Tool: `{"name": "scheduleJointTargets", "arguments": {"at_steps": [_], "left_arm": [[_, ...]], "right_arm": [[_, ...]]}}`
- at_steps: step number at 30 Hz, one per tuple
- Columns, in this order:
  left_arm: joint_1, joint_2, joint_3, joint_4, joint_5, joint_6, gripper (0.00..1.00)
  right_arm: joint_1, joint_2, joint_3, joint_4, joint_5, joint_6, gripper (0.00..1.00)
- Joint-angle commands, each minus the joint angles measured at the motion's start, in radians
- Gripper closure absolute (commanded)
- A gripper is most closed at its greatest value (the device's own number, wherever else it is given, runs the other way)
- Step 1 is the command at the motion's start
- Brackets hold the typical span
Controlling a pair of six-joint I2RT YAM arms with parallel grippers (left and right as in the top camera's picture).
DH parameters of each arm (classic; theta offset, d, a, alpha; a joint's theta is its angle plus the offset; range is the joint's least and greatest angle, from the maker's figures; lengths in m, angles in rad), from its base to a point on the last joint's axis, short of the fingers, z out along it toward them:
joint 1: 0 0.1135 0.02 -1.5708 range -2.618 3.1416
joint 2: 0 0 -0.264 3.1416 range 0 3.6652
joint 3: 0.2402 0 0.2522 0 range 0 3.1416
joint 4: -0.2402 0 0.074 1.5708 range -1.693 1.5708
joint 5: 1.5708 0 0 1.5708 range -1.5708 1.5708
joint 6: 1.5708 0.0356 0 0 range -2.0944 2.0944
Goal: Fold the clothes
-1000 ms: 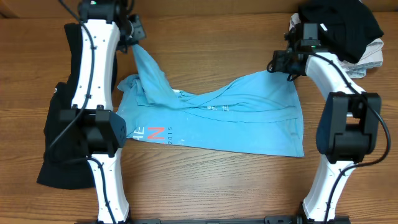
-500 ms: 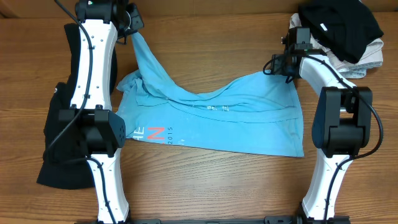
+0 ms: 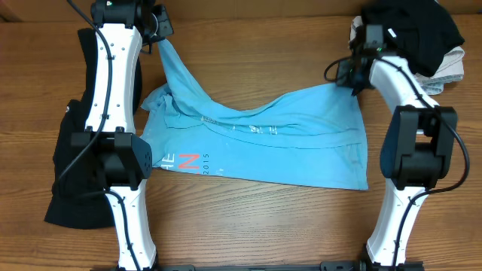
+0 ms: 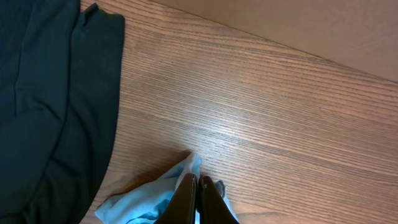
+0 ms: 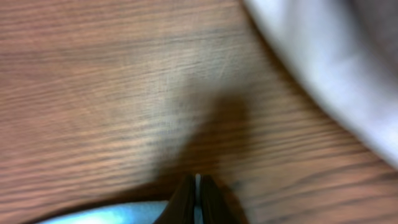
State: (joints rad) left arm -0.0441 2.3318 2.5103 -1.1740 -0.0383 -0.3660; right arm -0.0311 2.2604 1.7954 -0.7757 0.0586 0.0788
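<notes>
A light blue short-sleeved T-shirt (image 3: 301, 150) with white lettering lies rumpled on the brown wooden tabletop (image 3: 248, 226) between the arms, a black cloth (image 3: 64, 203) beside it at the left. Farther back, the left hand (image 4: 198, 182) is clenched on a raised shirt corner. The right hand (image 5: 197, 182) is clenched too, seemingly on the shirt's far right edge, that view being blurred.

Bright, even light – overhead sharp, right wrist view blurred (soft shadows).
</notes>
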Motion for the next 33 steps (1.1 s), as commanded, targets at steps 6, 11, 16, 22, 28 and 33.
{"name": "scheduleJointTargets", "arguments": {"at_steps": [6,11,16,22,28,33], "left_arm": [[0.029,-0.011,0.031,-0.031,-0.013,0.031,0.96],[0.047,-0.012,0.062,-0.087,-0.013,0.057,0.96],[0.071,-0.016,0.148,-0.19,0.037,0.124,0.96],[0.078,-0.032,0.201,-0.34,0.106,0.17,0.96],[0.078,-0.034,0.201,-0.516,0.087,0.251,0.96],[0.079,-0.06,0.194,-0.516,0.101,0.264,0.96]], "right_arm": [[-0.055,-0.181,0.298,-0.325,-0.058,0.011,0.96],[-0.095,-0.246,0.32,-0.47,-0.138,0.011,0.96],[-0.138,-0.301,0.32,-0.593,-0.184,0.01,0.96],[-0.174,-0.321,0.32,-0.708,-0.187,-0.024,0.96],[-0.176,-0.321,0.308,-0.776,-0.196,-0.034,0.96],[-0.176,-0.323,0.288,-0.815,-0.196,-0.034,0.96]]}}
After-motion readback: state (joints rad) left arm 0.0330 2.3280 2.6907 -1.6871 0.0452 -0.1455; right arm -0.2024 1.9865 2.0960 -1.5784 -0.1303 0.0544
